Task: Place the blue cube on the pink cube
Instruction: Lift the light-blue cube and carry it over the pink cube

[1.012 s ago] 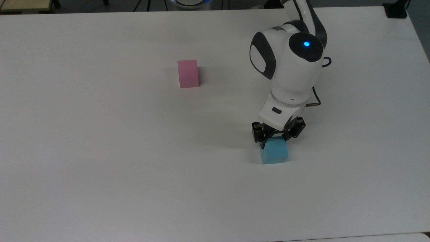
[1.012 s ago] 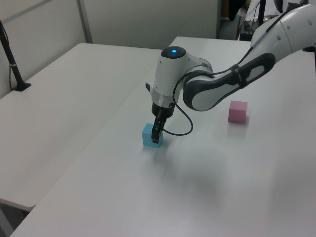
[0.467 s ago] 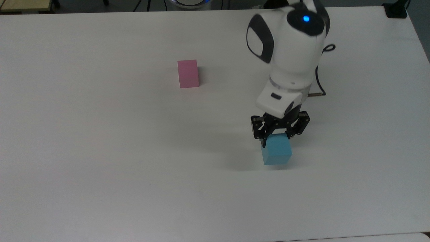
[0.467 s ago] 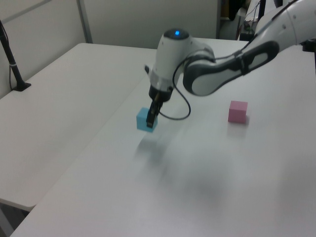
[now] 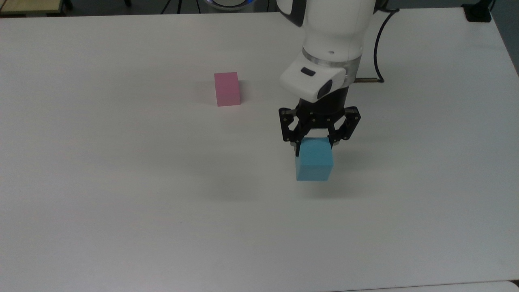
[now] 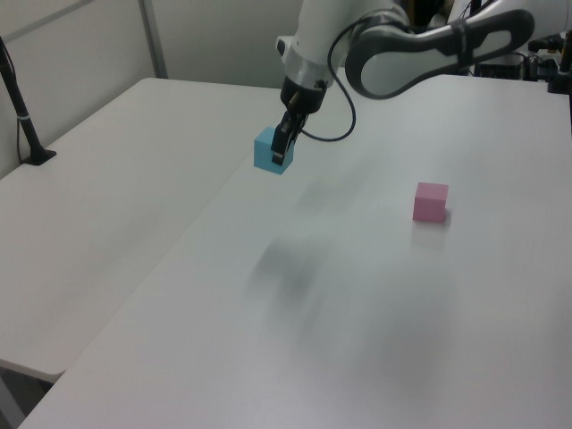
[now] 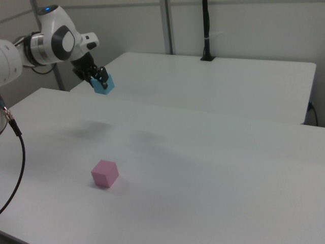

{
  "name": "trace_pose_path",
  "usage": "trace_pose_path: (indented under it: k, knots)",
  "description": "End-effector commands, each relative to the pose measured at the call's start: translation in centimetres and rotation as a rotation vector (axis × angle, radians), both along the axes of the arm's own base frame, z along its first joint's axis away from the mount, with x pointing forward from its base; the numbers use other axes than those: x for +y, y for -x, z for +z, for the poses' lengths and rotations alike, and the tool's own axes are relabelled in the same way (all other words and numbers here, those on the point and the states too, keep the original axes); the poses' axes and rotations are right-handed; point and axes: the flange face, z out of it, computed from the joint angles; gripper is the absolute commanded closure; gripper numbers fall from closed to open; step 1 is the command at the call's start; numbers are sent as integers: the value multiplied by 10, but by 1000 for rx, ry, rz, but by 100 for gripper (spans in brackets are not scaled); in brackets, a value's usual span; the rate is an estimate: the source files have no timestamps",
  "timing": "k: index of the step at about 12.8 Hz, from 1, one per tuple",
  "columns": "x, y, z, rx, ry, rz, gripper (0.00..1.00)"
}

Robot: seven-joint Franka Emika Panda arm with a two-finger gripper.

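Observation:
My gripper (image 5: 315,147) is shut on the blue cube (image 5: 314,164) and holds it well above the white table (image 5: 121,182). The left view shows the blue cube (image 6: 269,150) hanging under the gripper (image 6: 284,147), and in the right view the blue cube (image 7: 104,85) sits in the gripper (image 7: 100,80) high over the surface. The pink cube (image 5: 227,89) stands on the table, up and to the left of the held cube in the top view. It lies toward the left view's right as the pink cube (image 6: 430,201) and low in the right view as the pink cube (image 7: 104,173).
A black cable (image 5: 377,48) trails from the arm over the table in the top view. A black post (image 6: 22,116) stands on the neighbouring table at the left view's left; the same black post (image 7: 205,30) rises at the back in the right view. A seam (image 6: 206,210) divides the two tables.
The gripper has lifted the blue cube off the table and carried it higher, moving up and slightly left in the top view. The pink cube has stayed put.

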Motion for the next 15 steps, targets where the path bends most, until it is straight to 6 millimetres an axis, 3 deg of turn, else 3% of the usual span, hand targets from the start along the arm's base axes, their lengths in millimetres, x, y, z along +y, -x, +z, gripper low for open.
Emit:
trace_pose_path:
  k: [1, 4, 7, 10, 12, 15]
  knots:
    - [-11, 23, 18, 85, 22, 5, 76]
    - [-33, 63, 39, 193, 13, 52, 75]
    - [-69, 103, 58, 257, 5, 87, 75]
    - [-103, 157, 56, 289, 22, 145, 75]
    - [-126, 174, 49, 310, 25, 160, 75]
    - [-141, 193, 31, 322, 31, 184, 75]
